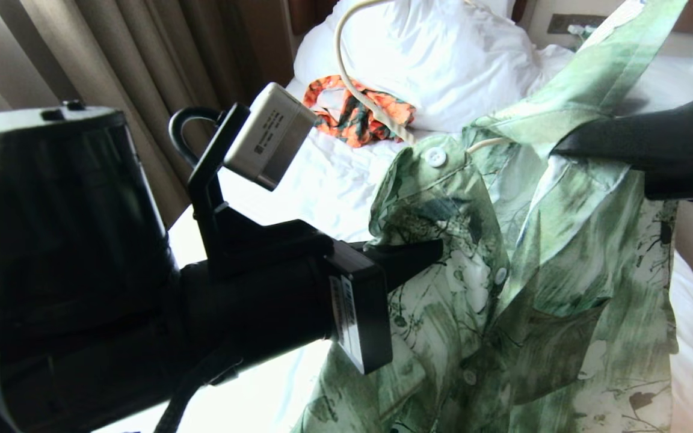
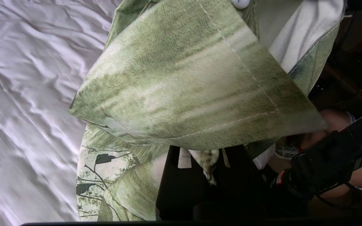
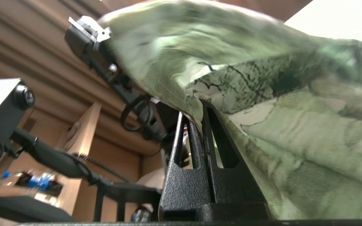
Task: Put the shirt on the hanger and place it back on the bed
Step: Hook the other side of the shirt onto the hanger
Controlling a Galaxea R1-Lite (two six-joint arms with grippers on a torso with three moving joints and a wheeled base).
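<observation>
The light green floral shirt point(image 1: 563, 288) hangs in the air over the bed point(image 1: 322, 180), held by both grippers. My left gripper point(image 1: 428, 255) is shut on the shirt's front edge below the top button. A tuft of cloth is pinched between its dark fingers point(image 2: 181, 182), under the big collar flap point(image 2: 184, 81). My right gripper point(image 1: 560, 147) comes in from the right at collar height and is shut on a fold of the shirt point(image 3: 262, 94). The cream wire hanger point(image 1: 352, 90) rises from the neck opening, and its hook curves up out of view.
An orange-and-green floral garment point(image 1: 358, 111) lies on the sheet below the bulky white pillows point(image 1: 443, 60). Brown curtains point(image 1: 142, 60) hang to the left of the bed. Part of a person point(image 2: 338, 122) shows beyond the shirt in the left wrist view. Wrinkled white sheet point(image 2: 27, 94) lies under the shirt.
</observation>
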